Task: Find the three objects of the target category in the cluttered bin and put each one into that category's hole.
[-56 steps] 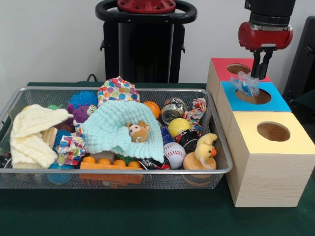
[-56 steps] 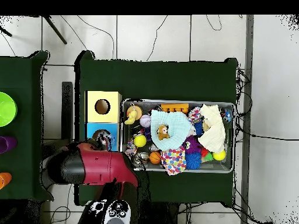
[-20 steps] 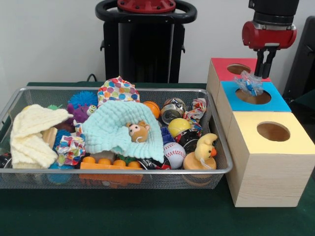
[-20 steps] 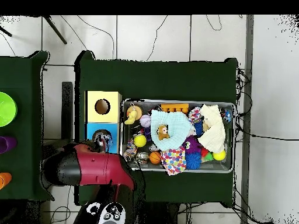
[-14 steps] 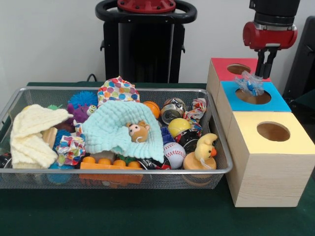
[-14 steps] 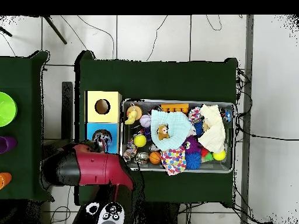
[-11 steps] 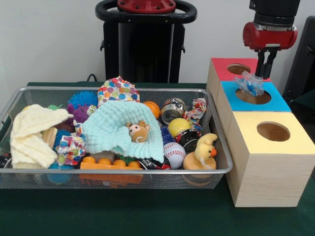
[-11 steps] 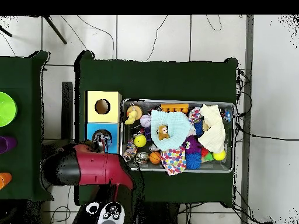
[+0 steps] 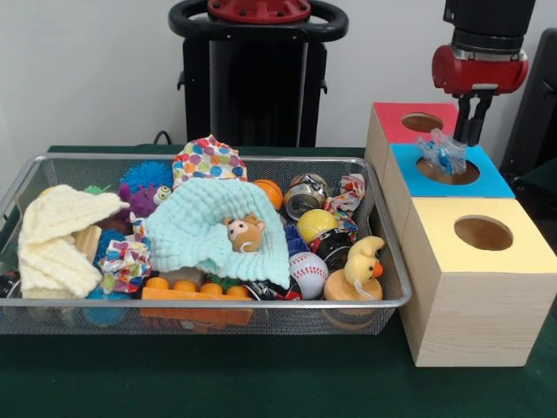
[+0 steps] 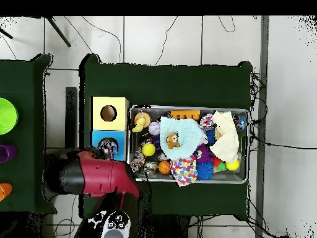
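My gripper hangs over the blue-topped box, near the far rim of its round hole. It is shut on a crumpled clear and blue plastic wrapper, which dangles from the fingertips and touches the hole's edge. In the overhead view the red arm hides the gripper, and the wrapper shows over the blue box. The wire bin holds a crushed can, balls, cloths and toys.
A red-topped box stands behind the blue one and a yellow-topped box in front, each with a hole. A yellow duck and a baseball lie at the bin's near right corner. A mint cloth covers the middle.
The gripper has drifted slightly right across the blue box, and the wrapper has moved along with it. Nothing in the bin has shifted.
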`<action>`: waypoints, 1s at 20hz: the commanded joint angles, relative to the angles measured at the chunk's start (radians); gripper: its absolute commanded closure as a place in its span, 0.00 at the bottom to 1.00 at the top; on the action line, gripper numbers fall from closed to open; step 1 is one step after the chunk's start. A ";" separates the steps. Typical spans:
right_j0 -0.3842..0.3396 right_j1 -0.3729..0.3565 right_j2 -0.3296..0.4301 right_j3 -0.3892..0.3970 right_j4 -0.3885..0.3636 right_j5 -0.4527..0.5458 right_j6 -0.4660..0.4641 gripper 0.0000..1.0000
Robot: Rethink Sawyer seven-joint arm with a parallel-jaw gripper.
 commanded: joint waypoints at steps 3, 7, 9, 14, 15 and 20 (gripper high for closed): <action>0.005 0.051 -0.006 -0.062 0.036 0.028 0.254 1.00; 0.006 0.052 -0.004 -0.059 0.040 0.021 0.253 1.00; 0.009 0.052 -0.006 -0.059 0.040 0.022 0.255 1.00; 0.010 0.053 -0.007 -0.060 0.042 0.022 0.254 1.00; 0.009 0.052 -0.006 -0.058 0.043 0.021 0.254 1.00; 0.003 0.049 0.002 -0.046 0.046 0.004 0.251 1.00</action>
